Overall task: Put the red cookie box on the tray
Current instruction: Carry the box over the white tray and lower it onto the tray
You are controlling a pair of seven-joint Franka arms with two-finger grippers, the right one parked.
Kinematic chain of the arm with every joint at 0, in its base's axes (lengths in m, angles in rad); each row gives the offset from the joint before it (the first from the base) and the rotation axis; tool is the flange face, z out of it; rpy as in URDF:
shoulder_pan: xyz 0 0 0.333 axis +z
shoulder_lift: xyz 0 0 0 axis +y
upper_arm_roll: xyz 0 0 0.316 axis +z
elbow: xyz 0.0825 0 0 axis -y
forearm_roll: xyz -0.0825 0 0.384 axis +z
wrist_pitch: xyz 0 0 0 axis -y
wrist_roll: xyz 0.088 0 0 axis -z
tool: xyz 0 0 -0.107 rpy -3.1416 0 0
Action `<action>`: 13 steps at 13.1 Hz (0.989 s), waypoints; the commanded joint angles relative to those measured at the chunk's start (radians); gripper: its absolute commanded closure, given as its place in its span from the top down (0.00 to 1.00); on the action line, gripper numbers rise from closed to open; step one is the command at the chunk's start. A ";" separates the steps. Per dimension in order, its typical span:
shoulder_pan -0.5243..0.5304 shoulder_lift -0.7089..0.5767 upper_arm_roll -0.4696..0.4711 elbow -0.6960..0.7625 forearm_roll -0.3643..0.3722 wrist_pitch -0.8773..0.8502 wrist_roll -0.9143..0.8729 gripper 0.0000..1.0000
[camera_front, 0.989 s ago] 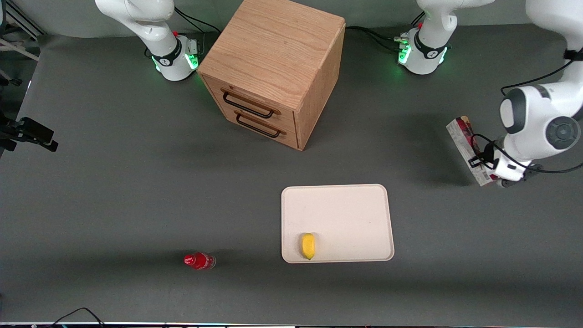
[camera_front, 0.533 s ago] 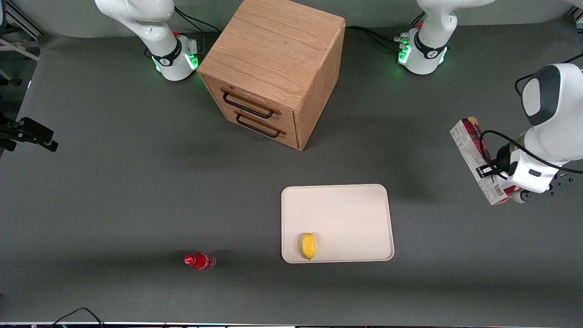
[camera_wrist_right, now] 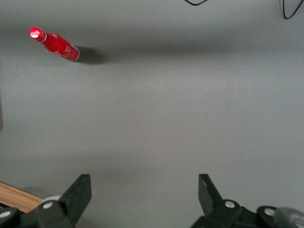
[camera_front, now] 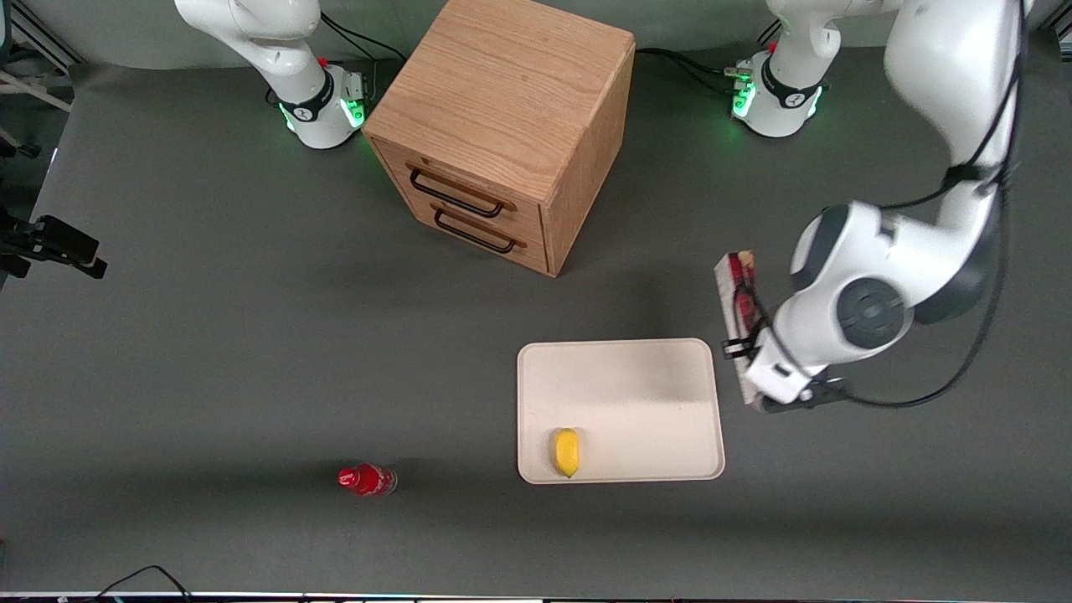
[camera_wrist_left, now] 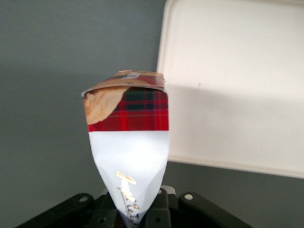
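The red cookie box [camera_front: 738, 310] is a long narrow carton with tartan print and a white end. My left gripper [camera_front: 756, 374] is shut on it and holds it in the air. The box hangs just off the short edge of the cream tray [camera_front: 636, 385], at the working arm's end of that tray. In the left wrist view the red cookie box [camera_wrist_left: 129, 137] sticks out from the gripper [camera_wrist_left: 135, 213], its white end pinched between the fingers. Its tartan end is over the grey table beside the tray [camera_wrist_left: 232, 80].
A yellow fruit [camera_front: 567, 452] lies on the tray near its front edge. A small red bottle [camera_front: 366, 480] lies on the table toward the parked arm's end. A wooden drawer cabinet [camera_front: 502, 126] stands farther from the camera than the tray.
The left arm has swung the held box from the working arm's end of the table in toward the tray, and is still moving, now just beside the tray's edge.
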 commanded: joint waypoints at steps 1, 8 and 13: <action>-0.045 0.133 -0.012 0.078 0.095 0.083 -0.119 0.00; -0.052 0.249 -0.009 0.176 0.141 0.155 -0.121 0.00; -0.060 0.341 -0.007 0.260 0.185 0.209 -0.126 0.00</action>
